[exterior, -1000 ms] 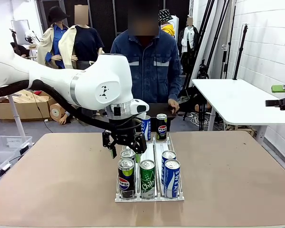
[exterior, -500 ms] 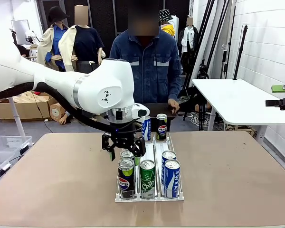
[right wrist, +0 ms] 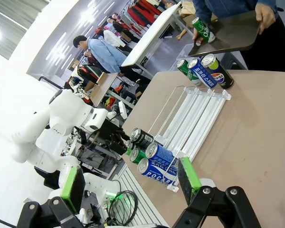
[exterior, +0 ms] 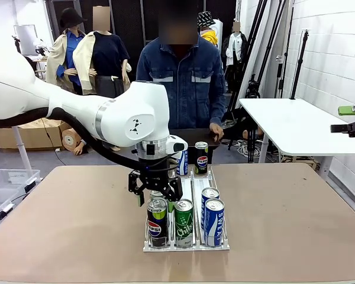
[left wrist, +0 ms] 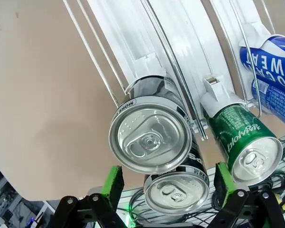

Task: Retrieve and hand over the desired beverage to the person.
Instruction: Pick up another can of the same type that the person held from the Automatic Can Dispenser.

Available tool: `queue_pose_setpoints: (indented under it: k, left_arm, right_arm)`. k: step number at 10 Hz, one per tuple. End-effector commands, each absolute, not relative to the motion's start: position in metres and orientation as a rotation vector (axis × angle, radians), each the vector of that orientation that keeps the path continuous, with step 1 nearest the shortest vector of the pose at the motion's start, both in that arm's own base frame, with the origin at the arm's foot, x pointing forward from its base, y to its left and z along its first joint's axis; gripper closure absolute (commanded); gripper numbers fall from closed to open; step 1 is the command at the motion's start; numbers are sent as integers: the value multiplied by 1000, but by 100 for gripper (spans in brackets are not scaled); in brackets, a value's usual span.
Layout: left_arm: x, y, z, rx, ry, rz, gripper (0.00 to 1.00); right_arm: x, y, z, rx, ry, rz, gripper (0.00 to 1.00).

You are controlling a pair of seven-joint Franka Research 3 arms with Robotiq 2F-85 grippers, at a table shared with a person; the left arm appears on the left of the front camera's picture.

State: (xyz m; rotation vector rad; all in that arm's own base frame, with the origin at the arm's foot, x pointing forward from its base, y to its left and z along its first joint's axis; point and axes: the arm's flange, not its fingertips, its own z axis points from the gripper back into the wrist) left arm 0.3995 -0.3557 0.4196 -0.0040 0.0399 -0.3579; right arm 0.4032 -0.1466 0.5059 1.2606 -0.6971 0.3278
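A clear wire rack (exterior: 186, 245) holds several drink cans. My left gripper (exterior: 156, 192) hangs open just above the two black Pepsi cans (exterior: 157, 218) in its left lane. In the left wrist view the green pads (left wrist: 113, 178) flank one silver Pepsi can top (left wrist: 176, 192), and the other Pepsi can top (left wrist: 149, 141) sits just beyond it. A green can (left wrist: 244, 142) and blue cans (left wrist: 275, 71) stand beside them. The person (exterior: 189, 77) stands at the far side holding a dark tray (exterior: 195, 137). My right gripper (right wrist: 130, 185) is open and empty, raised off to the right (exterior: 348, 118).
At the rack's far end stand a blue can (exterior: 182, 161) and a Pepsi can (exterior: 201, 157), plus a green can (right wrist: 183, 66). Another green can (right wrist: 202, 28) rests at the person's tray. A white side table (exterior: 290, 121) stands at the right.
My left gripper has come down closer to the left-lane Pepsi cans. Its jaws stay open. The cans have not moved.
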Motion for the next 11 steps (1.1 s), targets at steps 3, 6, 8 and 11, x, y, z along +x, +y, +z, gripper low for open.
queue_pose_setpoints:
  k: [3, 6, 8, 11]
  left_arm:
    - [394, -362, 413, 18, 37, -327, 0]
    - [394, -362, 412, 11, 54, -326, 0]
    - [394, -362, 411, 11, 62, -319, 0]
    - [394, -361, 412, 15, 76, -320, 12]
  right_arm:
    - [403, -146, 506, 1273, -703, 332, 0]
    - [403, -146, 506, 1273, -703, 332, 0]
    - [403, -146, 506, 1273, -703, 332, 0]
    - [403, -146, 506, 1273, -703, 332, 0]
